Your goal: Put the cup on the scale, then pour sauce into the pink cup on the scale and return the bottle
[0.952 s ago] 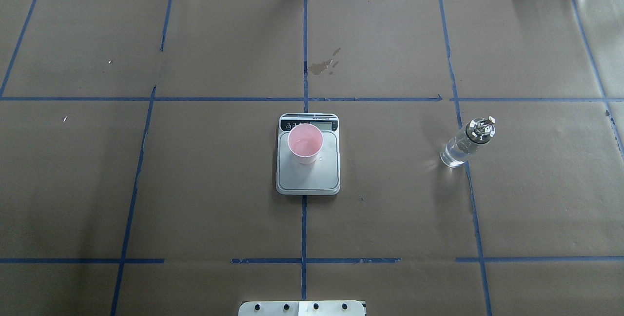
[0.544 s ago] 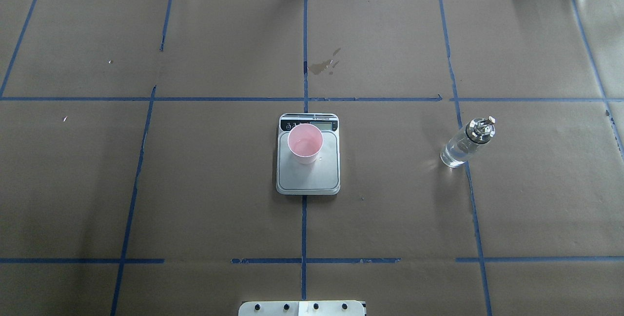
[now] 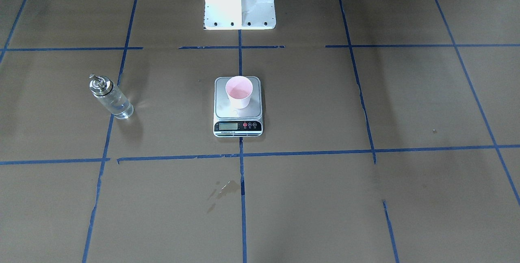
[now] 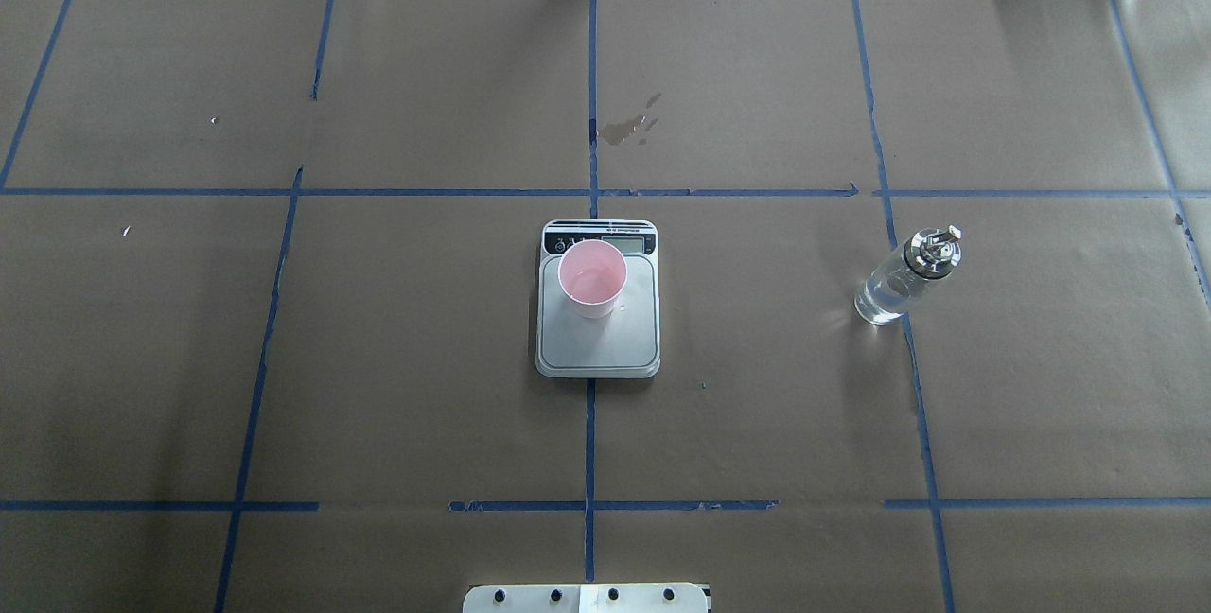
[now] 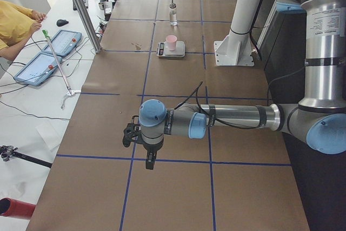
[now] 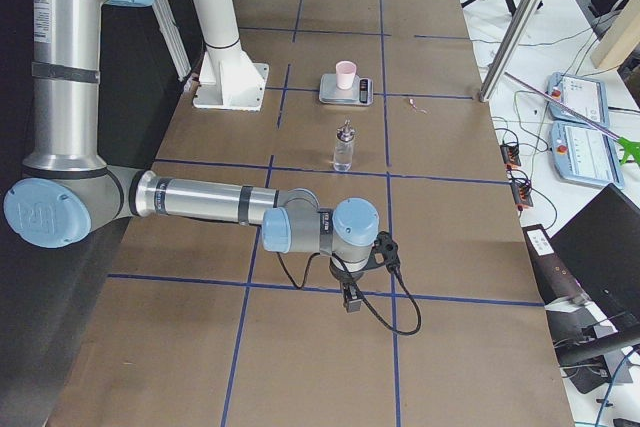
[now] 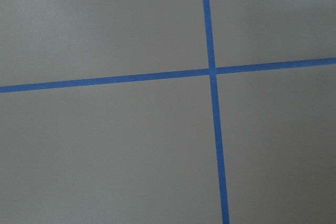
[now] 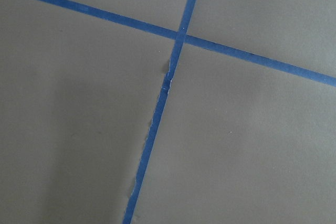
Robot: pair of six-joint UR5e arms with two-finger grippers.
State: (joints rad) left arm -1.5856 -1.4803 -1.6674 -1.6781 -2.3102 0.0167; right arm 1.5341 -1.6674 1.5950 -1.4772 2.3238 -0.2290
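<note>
Bottle (image 4: 894,287) stands well apart from left pincer (image 5: 149,160) and right pincer (image 6: 349,299), whose opening I cannot tell.

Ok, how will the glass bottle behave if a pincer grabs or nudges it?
The bottle looks like smooth clear glass: probably rigid, slippery and breakable. It stands tall on a narrow base with a metal spout on top, so a high nudge may tip it and set it rolling. The liquid inside probably adds heft.
</note>
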